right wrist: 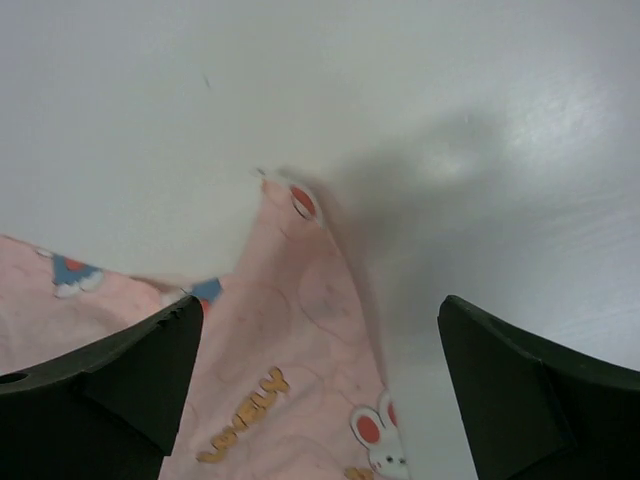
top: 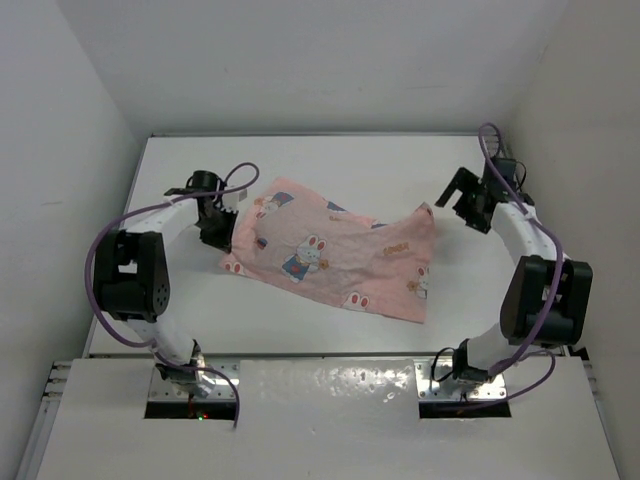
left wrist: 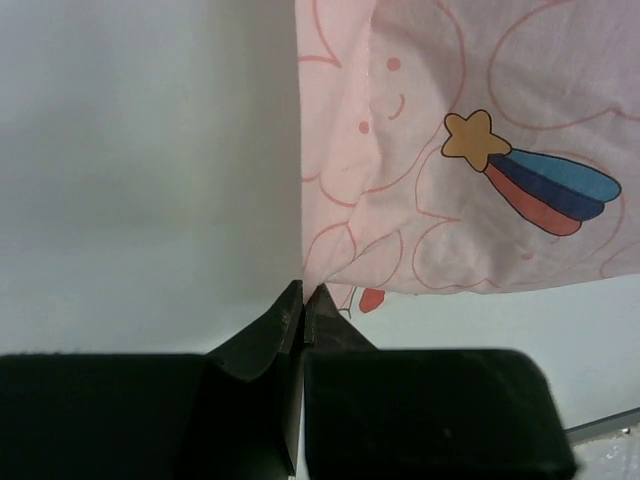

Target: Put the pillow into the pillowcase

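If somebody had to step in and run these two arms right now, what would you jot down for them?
Left gripper: shut, pinching the pillowcase at its left edge.
Right gripper: open, holding nothing, over the pillowcase's right corner.
The pillowcase lies rumpled across the table.
The pillow shows in no view; it cannot be told whether it is already inside.
Done: the left gripper has taken hold of the pillowcase's left edge.
Left to do: check for the pillow inside the case; if it is there, probably only straightening and letting go remain.
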You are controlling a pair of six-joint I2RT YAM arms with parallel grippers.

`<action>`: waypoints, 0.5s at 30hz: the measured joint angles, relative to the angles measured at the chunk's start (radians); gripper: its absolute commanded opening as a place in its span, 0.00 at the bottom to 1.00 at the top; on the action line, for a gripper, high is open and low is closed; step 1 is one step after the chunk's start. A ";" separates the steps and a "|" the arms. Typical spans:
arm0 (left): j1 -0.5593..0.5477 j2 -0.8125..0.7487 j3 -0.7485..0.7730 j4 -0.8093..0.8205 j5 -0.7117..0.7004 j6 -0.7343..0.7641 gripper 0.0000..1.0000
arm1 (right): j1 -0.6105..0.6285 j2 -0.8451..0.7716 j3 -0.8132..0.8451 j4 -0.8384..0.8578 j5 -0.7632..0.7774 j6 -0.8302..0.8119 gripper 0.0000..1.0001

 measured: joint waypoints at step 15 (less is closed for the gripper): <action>0.016 -0.028 -0.014 -0.025 0.033 0.006 0.00 | 0.312 -0.213 -0.531 -0.143 0.041 0.142 0.85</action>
